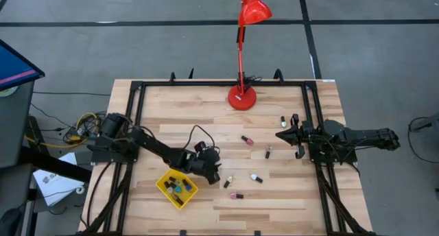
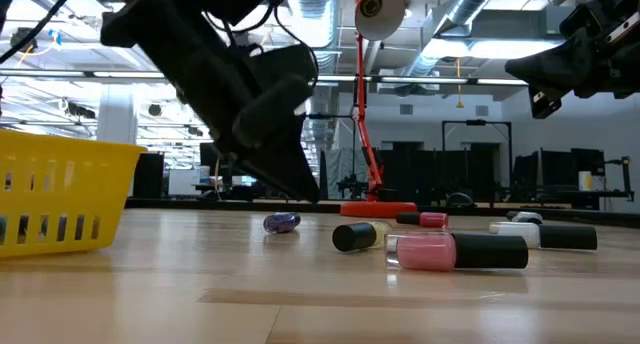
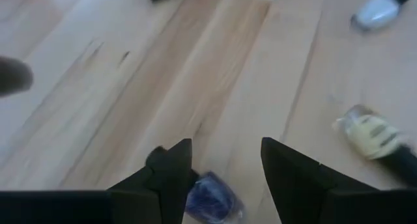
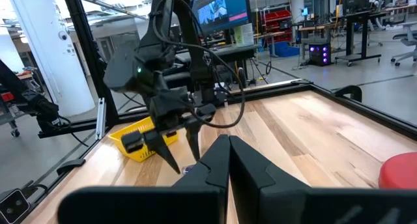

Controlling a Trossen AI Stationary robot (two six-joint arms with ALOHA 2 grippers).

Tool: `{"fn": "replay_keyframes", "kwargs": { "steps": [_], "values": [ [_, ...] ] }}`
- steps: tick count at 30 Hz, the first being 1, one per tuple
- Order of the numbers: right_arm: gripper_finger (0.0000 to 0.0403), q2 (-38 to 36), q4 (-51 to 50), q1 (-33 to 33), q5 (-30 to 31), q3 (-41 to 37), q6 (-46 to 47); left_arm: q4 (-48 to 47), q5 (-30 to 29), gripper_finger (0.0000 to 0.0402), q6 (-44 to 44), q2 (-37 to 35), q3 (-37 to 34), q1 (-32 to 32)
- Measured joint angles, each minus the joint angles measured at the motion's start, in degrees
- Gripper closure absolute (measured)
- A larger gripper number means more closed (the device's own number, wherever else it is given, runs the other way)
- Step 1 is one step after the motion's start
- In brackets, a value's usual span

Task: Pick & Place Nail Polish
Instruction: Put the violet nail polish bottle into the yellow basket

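Left tool over purple nail polish, not gripped yet.

Yellow tray (image 1: 176, 186) sits at the left, several bottles already in it. Just beside it the left tool (image 3: 225, 165) hangs open, fingers straddling the purple bottle (image 3: 212, 198) lying flat on the tabletop (image 1: 206, 119). Its long axis looks skewed to the gap, and I can't tell which way the cap points. Risk: fingers closing off-centre on a round bottle roll or squirt it sideways. More bottles lie scattered mid-tabletop. Right tool (image 1: 287, 134) waits closed at the right edge, empty.
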Motion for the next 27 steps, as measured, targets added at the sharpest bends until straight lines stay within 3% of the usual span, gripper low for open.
{"fn": "replay_keyframes", "kwargs": {
  "steps": [9,16,23,27],
  "values": [
    [0.0403,-0.01,0.0,0.0,0.0,0.02,0.01,-11.25,-4.14,0.0222,-1.17,0.95,-0.04,0.99],
    [0.0403,-0.01,0.0,0.0,0.0,0.02,-0.01,-11.52,-4.06,0.0222,-1.18,0.97,-0.07,3.05],
    [0.0403,-0.02,0.0,0.0,-0.01,0.02,0.01,-10.65,4.27,0.0225,-1.29,0.52,-1.06,5.84],
    [0.0403,-0.01,0.0,0.0,0.0,0.01,0.0,-10.12,5.58,0.0249,2.16,0.56,-2.1,5.84]
  ]
}}
